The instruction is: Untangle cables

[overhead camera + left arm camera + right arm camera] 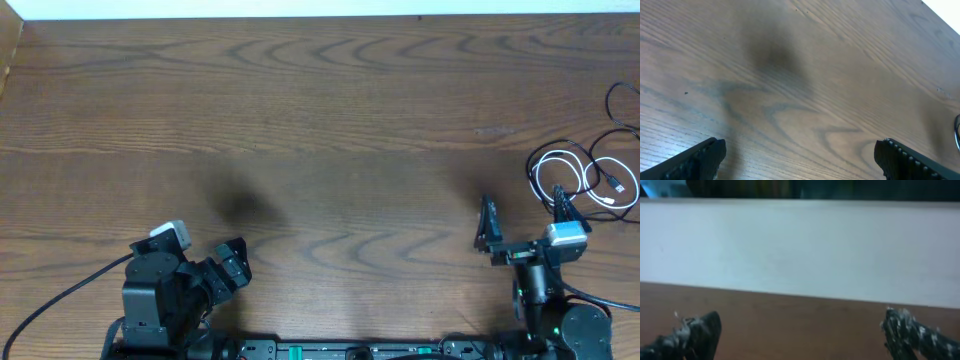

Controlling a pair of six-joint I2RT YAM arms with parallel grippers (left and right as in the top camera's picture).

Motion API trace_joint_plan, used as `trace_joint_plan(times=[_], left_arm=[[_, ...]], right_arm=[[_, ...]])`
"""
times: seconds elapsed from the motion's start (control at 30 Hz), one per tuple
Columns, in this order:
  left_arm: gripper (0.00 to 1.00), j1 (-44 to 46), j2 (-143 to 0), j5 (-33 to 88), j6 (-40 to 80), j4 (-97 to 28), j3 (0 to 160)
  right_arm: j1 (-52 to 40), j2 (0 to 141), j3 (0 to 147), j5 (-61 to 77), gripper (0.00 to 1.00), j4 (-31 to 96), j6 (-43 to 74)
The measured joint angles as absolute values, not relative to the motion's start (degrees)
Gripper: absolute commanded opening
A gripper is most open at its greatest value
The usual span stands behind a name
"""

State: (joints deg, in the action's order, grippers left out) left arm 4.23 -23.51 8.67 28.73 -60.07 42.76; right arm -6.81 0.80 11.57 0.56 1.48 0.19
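Your right gripper (525, 213), left gripper (800, 150) both hanging wide apart, gripping nothing. White cable (536, 172), black cable (600, 141) lying tangled at table's (320, 120) 3 o'clock edge, 1 o'clock from right gripper. Right gripper sitting nearer.

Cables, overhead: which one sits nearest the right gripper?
The white cable: its loop lies right by a finger of the right gripper; the black cable runs mostly farther out.

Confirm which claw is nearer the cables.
Right. The right claw is close beside the cables, at their near edge; the left claw is far across the table.
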Motion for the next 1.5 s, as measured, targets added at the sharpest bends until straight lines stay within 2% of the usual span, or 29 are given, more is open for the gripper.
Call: trace_joint_plan(times=[0.3, 0.5, 0.7, 1.5], left_arm=[[0.99, 4.23, -23.51, 8.67, 28.73, -60.05, 42.76], [0.99, 4.23, -23.51, 8.67, 28.73, -60.07, 42.76], [0.99, 4.23, -23.53, 8.67, 28.73, -60.03, 42.76], [0.99, 4.23, -23.51, 8.67, 28.73, -60.07, 42.76]], right_arm=[[-6.59, 0.67, 1.41, 0.49, 0.99, -12.69, -0.01], [-5.91, 0.67, 0.4, 0.38, 0.99, -9.96, -3.25], [-5.63, 0.71, 0.36, 0.32, 0.99, 3.64, -5.5], [-5.63, 0.73, 0.36, 0.36, 0.99, 4.03, -6.5]])
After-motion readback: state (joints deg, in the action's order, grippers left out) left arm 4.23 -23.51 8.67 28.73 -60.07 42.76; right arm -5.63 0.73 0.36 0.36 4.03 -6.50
